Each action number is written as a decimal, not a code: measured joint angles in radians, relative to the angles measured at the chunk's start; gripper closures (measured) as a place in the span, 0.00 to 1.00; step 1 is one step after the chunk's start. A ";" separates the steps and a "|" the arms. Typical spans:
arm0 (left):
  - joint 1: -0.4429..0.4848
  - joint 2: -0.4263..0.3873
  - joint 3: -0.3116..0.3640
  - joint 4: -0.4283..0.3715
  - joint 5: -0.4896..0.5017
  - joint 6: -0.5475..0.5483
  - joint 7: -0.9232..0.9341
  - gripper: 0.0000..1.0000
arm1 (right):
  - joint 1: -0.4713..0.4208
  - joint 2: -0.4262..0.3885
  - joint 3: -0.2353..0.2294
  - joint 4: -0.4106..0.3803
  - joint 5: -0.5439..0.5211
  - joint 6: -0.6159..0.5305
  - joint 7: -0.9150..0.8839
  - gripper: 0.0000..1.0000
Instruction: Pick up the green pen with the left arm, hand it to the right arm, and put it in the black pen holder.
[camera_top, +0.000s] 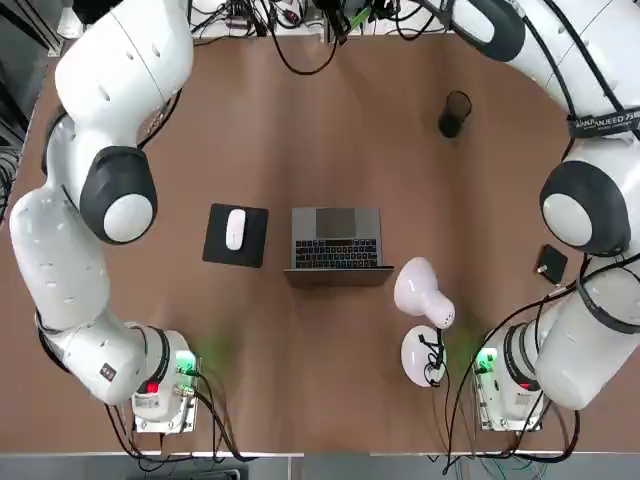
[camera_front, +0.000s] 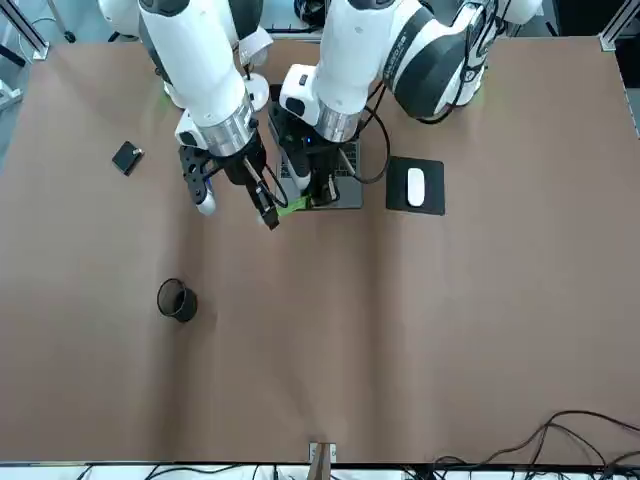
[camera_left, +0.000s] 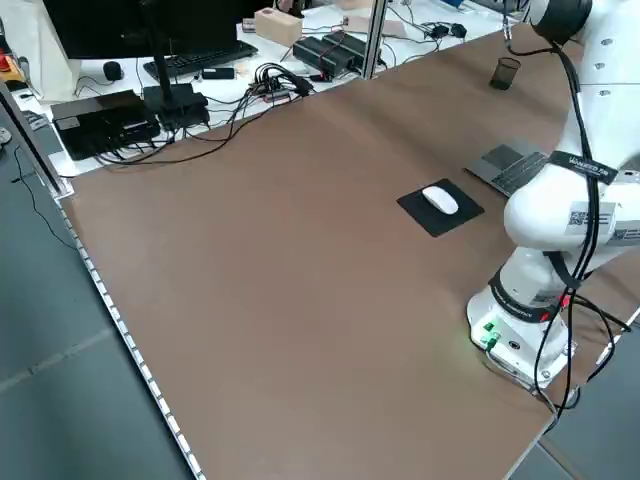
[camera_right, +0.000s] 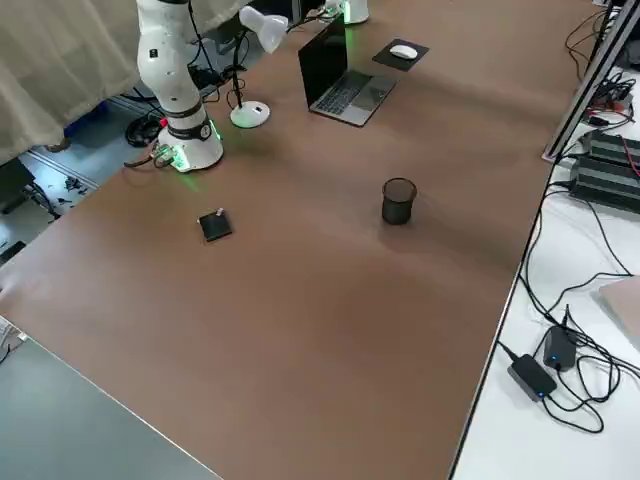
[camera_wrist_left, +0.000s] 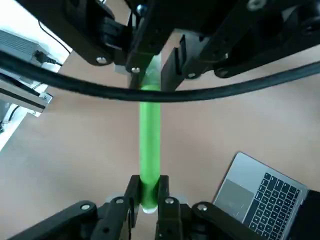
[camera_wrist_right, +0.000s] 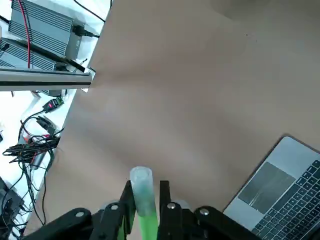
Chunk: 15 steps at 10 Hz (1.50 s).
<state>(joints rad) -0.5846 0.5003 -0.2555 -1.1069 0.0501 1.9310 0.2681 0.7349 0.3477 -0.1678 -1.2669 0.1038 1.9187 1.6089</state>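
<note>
Green pen (camera_wrist_left: 149, 145) sits pinched at one end, left gripper (camera_wrist_left: 148, 192) clamped and right gripper (camera_wrist_right: 144, 200) still closing, so you release left only once right grips firmly.

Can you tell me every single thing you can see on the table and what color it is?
green pen: one, bright green, in the air between the two arms, above the table past the laptop
black pen holder: one, black mesh cup, far part of the table on the robot's right
laptop: one, grey, open, middle of the table
mouse: one, white, on its pad left of the laptop
mouse pad: one, black
desk lamp: one, white, right of the laptop
small flat square: one, black, near the right edge
table: one, brown
left gripper: fingers closed on one end of the pen
right gripper: fingers closing on the other end
</note>
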 joint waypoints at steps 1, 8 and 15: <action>0.000 0.002 0.001 0.000 0.000 0.000 0.000 0.82 | 0.000 0.000 0.000 0.001 0.000 0.002 0.000 0.78; -0.001 0.002 0.003 0.000 -0.001 0.000 0.000 0.82 | 0.000 0.001 0.000 0.002 0.000 0.004 -0.005 0.82; -0.005 0.001 0.013 0.007 0.000 0.002 -0.007 0.23 | 0.000 0.001 -0.001 0.004 0.000 -0.003 -0.007 0.82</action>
<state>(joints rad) -0.5899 0.5010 -0.2426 -1.0997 0.0503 1.9327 0.2614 0.7348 0.3491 -0.1686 -1.2626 0.1038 1.9159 1.6020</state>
